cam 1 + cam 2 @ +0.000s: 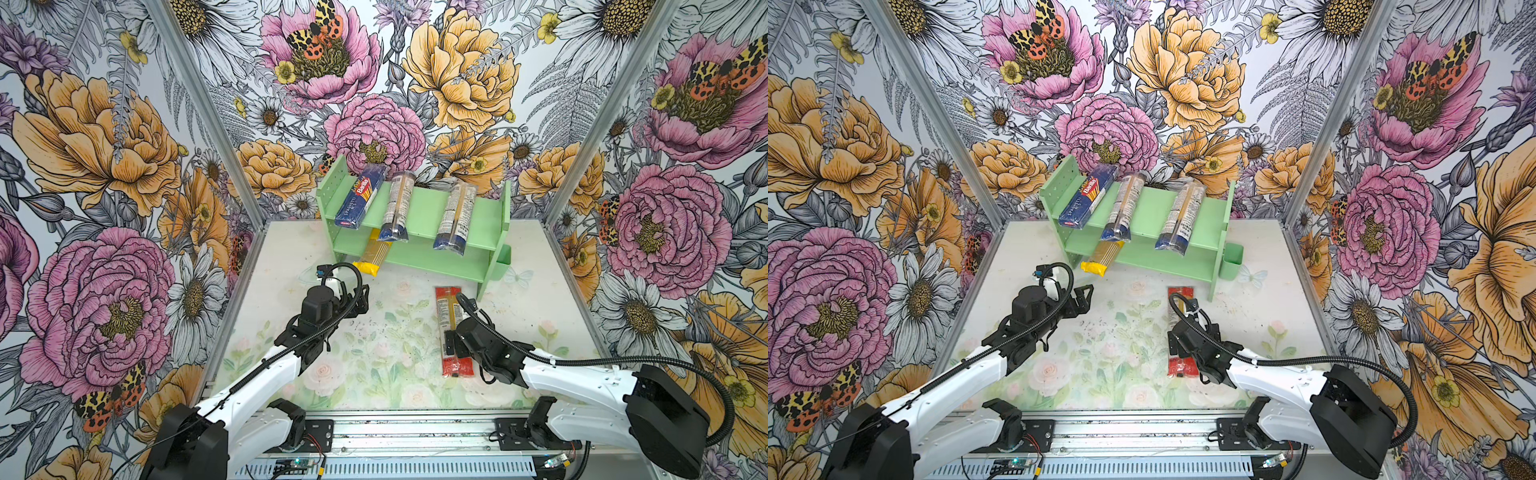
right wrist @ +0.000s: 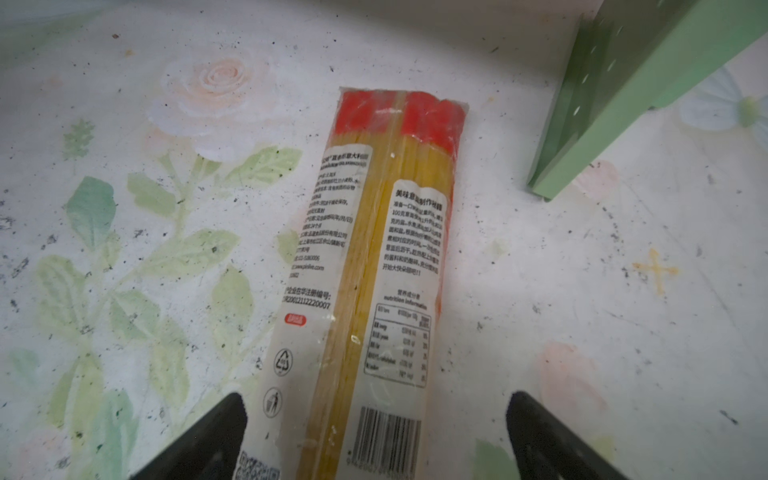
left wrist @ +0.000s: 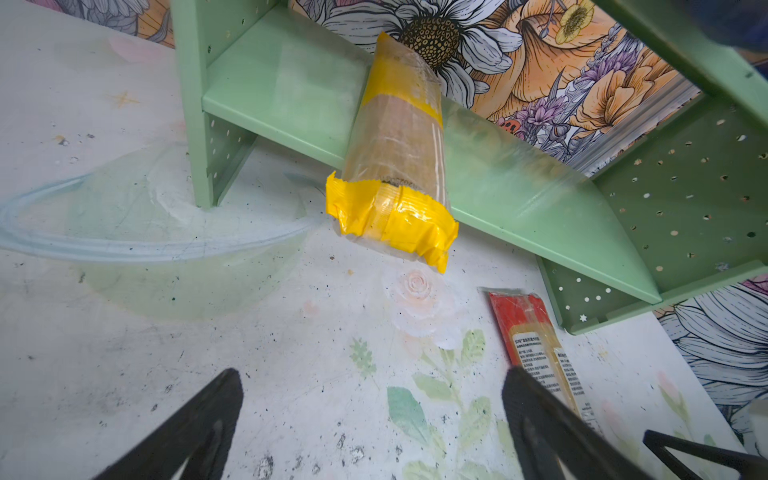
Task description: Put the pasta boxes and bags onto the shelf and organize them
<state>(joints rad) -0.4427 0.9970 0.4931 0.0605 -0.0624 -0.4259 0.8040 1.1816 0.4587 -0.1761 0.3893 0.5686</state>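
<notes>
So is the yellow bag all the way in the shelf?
Partly in. The yellow bag lies on the lower shelf, one end sticking out past its front edge.

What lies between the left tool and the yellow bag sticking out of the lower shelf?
Only bare tabletop, no object. The left wrist view shows this stretch from the open left tool to the yellow bag.

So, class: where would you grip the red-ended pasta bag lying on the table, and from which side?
Probably grip the red-ended bag across its narrow width near mid-length, from above. It lies flat on the table, long and slim, so its two long edges are the reachable faces. The right gripper hangs over it, jaws open.
</notes>
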